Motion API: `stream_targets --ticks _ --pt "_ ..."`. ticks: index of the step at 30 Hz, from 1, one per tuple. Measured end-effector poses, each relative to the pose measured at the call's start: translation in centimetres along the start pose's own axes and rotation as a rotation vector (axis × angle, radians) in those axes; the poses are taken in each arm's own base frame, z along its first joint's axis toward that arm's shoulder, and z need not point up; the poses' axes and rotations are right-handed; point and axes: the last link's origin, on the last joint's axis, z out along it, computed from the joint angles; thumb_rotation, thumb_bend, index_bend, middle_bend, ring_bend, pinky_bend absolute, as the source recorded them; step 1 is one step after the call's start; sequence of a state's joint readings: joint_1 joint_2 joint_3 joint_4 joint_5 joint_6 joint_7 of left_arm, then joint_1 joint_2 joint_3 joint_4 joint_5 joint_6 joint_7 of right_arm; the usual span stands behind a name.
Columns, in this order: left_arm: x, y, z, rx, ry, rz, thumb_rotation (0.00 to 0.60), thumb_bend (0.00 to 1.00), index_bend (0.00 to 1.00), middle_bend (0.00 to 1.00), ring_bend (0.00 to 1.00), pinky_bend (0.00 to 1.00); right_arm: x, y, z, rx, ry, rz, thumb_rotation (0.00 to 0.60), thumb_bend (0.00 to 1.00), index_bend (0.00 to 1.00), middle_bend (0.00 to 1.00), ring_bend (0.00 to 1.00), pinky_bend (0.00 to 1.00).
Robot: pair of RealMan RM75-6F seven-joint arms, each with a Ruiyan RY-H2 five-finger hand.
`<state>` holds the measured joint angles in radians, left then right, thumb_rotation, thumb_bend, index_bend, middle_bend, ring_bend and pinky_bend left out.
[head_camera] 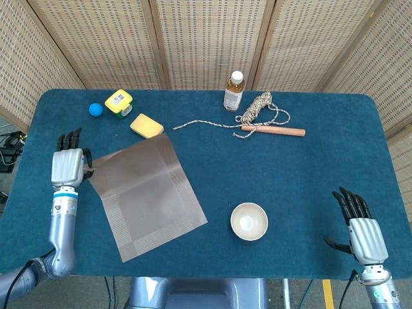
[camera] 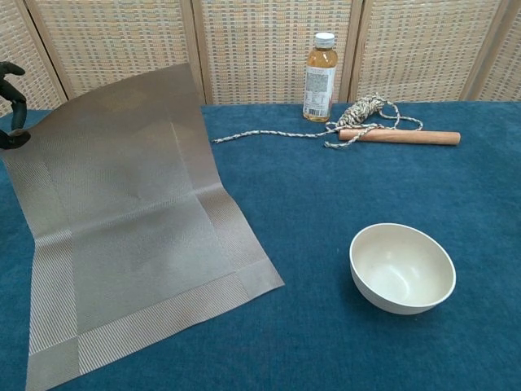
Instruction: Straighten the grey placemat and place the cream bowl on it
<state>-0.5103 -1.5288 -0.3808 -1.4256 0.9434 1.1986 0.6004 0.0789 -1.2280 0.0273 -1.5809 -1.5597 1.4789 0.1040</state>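
Blue table bears empty cream bowl.

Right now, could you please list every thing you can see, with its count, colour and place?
placemat: 1, grey, left part of table, far edge lifted
bowl: 1, cream, on table right of placemat, apart from it
bottle: 1, amber drink with white cap, far centre
rope: 1, beige, beside bottle
wooden stick: 1, brown, by the rope
sponge: 1, yellow, far left
small tub: 1, yellow lid, green base, far left
ball: 1, blue, left of tub
table: 1, dark blue cloth
left robot hand: 1, silver and black, holds placemat corner
right robot hand: 1, silver and black, near right, holds nothing
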Motion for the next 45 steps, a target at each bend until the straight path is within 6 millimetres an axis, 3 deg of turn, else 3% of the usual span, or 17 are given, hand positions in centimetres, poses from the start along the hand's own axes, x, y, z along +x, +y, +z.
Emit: stream_targets --ticks 3,6,16,31,37,45 --pt "-0.5 -0.7 0.7 0.03 -0.016 0.034 0.6 0.15 0.12 0.0 0.0 0.0 0.0 0.0 0.0 -0.002 -0.001 -0.001 0.6 0.21 0.05 0.0 0.0 0.0" --pt "-0.9 -1.0 0.6 0.032 -0.042 0.032 0.6 0.07 0.04 0.0 0.0 0.0 0.0 0.1 0.0 -0.003 -0.002 -0.001 0.6 0.21 0.05 0.0 0.0 0.0" --pt "-0.7 -2.4 -1.5 -0.015 -0.028 -0.061 0.6 0.07 0.04 0.0 0.0 0.0 0.0 0.1 0.0 -0.004 -0.003 0.0 0.6 0.21 0.05 0.0 0.0 0.0" --pt "1.2 -6.5 -12.1 -0.148 0.015 -0.043 0.6 0.09 0.06 0.0 0.0 0.0 -0.8 -0.6 -0.2 0.03 -0.035 -0.037 0.6 0.21 0.1 0.0 0.0 0.0" --pt "2.4 -7.6 -15.2 -0.168 0.053 -0.021 0.6 0.09 0.06 0.0 0.0 0.0 -2.0 -2.2 -0.4 0.082 -0.055 -0.044 0.6 0.21 0.16 0.0 0.0 0.0" --pt "3.0 -8.1 -16.0 -0.171 0.05 -0.037 0.6 0.09 0.06 0.0 0.0 0.0 -4.4 -6.0 0.1 0.178 -0.073 -0.041 0.6 0.22 0.31 0.0 0.0 0.0"
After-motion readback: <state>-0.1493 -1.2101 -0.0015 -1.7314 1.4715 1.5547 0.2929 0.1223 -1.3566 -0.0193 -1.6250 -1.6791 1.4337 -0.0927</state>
